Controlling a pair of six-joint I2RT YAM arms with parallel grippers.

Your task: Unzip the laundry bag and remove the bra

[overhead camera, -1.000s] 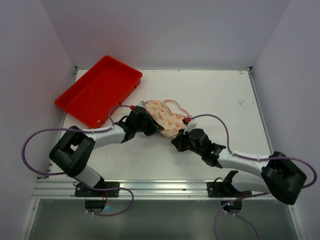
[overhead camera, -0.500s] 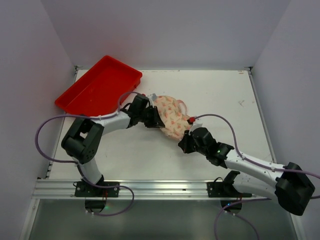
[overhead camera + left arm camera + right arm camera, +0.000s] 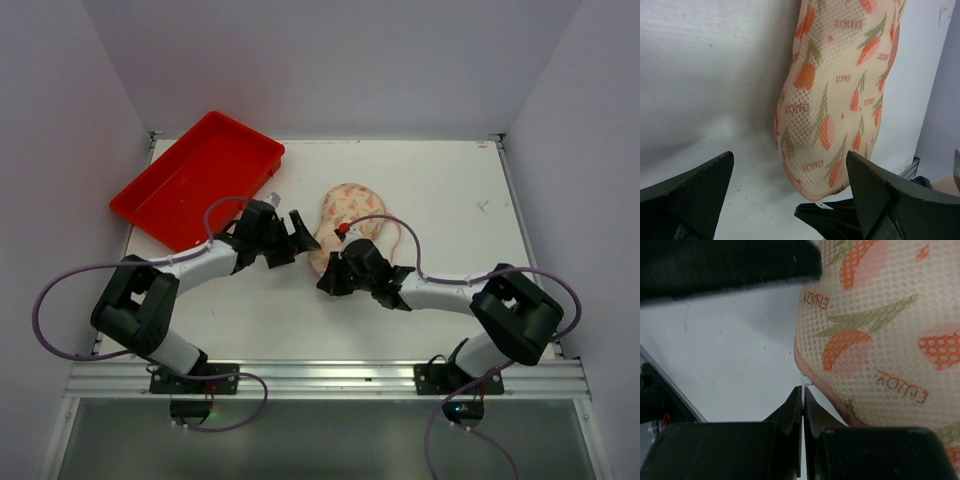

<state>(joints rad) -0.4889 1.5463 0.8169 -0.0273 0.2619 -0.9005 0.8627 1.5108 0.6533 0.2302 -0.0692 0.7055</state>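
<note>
The laundry bag lay zipped near the middle of the tabletop. The right gripper was squeezed tight at the little zip tab, likely to pull it. The left gripper stood wide beside the bag, holding nothing.

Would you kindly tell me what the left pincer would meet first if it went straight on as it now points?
Most likely the laundry bag, whose rounded end lies straight ahead between the fingers of the open left pincer. The right pincer sits just below that line, though depth is unclear.
</note>
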